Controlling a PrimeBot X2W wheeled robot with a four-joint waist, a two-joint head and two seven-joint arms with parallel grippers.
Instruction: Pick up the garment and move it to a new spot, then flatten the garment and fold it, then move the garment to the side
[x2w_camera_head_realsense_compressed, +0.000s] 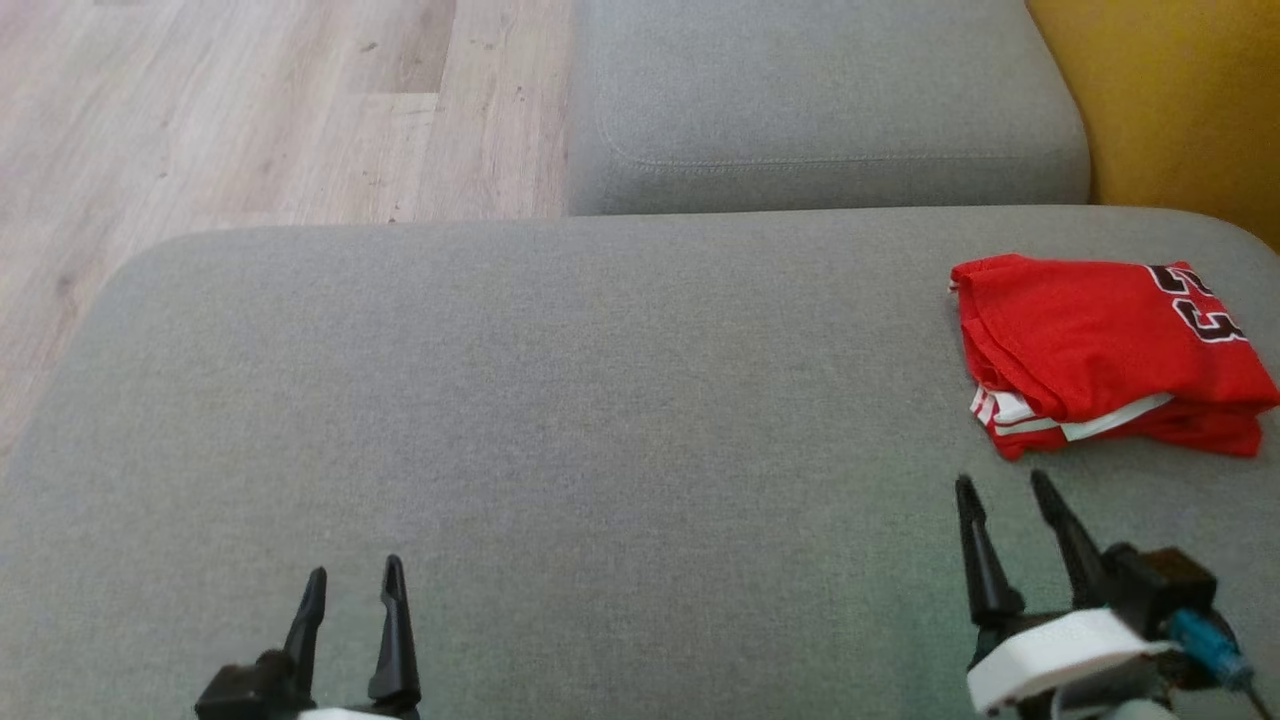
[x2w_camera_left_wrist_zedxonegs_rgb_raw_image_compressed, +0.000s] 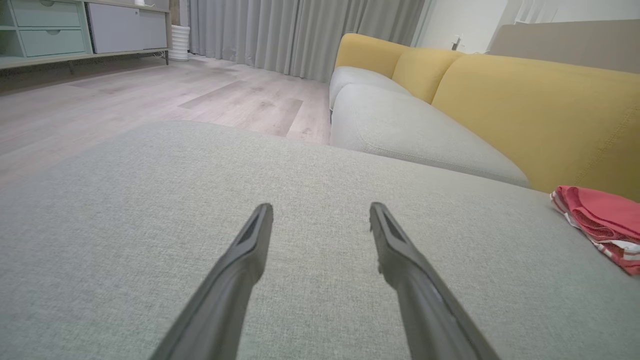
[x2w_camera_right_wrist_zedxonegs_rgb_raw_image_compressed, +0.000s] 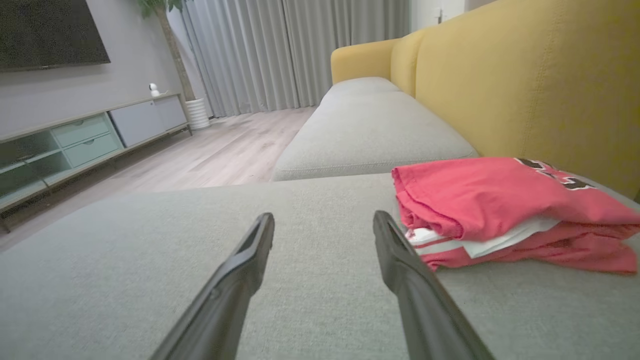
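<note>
I see wood floor (x2w_camera_head_realsense_compressed: 250, 110) beyond the grey sofa cushion's (x2w_camera_head_realsense_compressed: 560, 400) far edge and a yellow backrest (x2w_camera_head_realsense_compressed: 1170, 90) at its right. The folded red jersey (x2w_camera_head_realsense_compressed: 1090, 340) lies at that cushion's right end, black numerals partly hidden, white trim showing. Left tool (x2w_camera_head_realsense_compressed: 355, 566) and right tool (x2w_camera_head_realsense_compressed: 1001, 480) both gape wide, empty.

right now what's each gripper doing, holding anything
Left gripper: open, holding nothing.
Right gripper: open, holding nothing, near the red garment.
</note>
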